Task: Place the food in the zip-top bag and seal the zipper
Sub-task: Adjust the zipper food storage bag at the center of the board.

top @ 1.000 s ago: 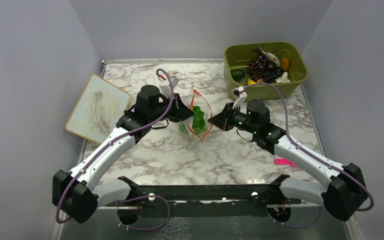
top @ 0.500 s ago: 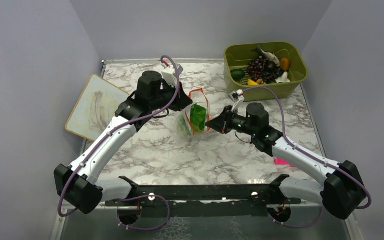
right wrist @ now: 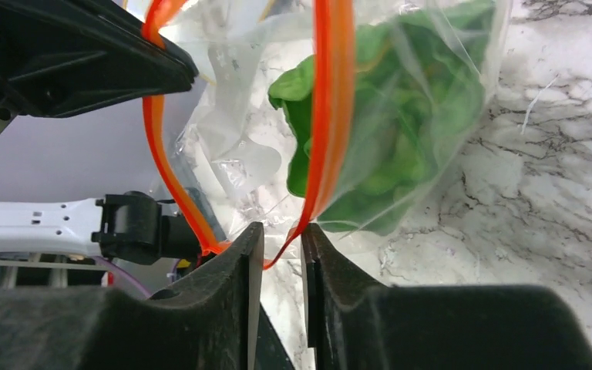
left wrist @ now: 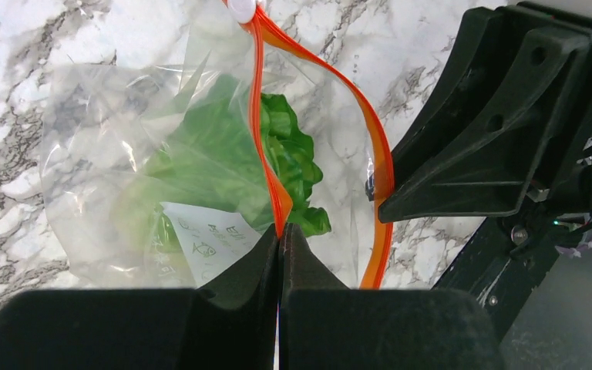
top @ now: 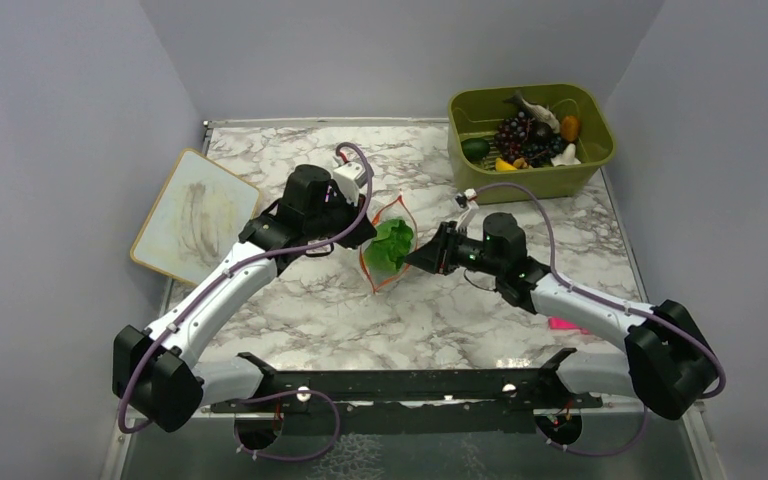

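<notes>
Top external: my left gripper point(top: 372, 233) pinches the zipper point(left wrist: 266, 154), my right gripper's jaws are parted around it, the zip-top bag point(left wrist: 92, 116) spread open mid-table, lettuce point(top: 390, 247) inside, other food point(top: 525, 130) waiting in far-right bin point(top: 520, 183).

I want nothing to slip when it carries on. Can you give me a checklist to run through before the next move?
1. The left gripper shut on the zipper: ok.
2. The right gripper clamped on the strip: not ok; it runs between the jaws, but a gap shows.
3. Mouth of the zip-top bag spread open: ok.
4. The lettuce inside the bag: ok.
5. All the food bagged: not ok; the grapes and other pieces lie in the bin.
</notes>
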Controlling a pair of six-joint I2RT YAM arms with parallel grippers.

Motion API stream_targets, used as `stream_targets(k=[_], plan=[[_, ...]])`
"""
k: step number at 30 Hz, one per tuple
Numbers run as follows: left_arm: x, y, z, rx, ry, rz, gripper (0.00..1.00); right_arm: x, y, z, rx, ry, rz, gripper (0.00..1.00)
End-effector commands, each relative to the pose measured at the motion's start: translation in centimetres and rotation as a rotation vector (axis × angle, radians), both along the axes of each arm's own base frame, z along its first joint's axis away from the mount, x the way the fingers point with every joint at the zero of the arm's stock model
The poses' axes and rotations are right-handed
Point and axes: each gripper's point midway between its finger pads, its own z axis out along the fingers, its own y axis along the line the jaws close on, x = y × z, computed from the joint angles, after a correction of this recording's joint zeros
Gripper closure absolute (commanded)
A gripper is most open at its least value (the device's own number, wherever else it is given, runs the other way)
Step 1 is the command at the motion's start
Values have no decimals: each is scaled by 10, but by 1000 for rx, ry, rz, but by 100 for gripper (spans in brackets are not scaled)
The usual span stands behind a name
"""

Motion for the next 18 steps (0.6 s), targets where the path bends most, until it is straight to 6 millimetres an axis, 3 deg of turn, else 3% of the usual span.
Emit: stream_targets(k=[1,11,18], plan=[[-1,-5,2,-19,-11,-32,100,7,1,13,-2,-55,-11,72],[-6,-11,0,-51,7,-63,100,11,-13,38,-65,-122,-66,57],[-21,-16,12,-121,-57,-144,100,21,-39,90,-121,-307,-178,40]])
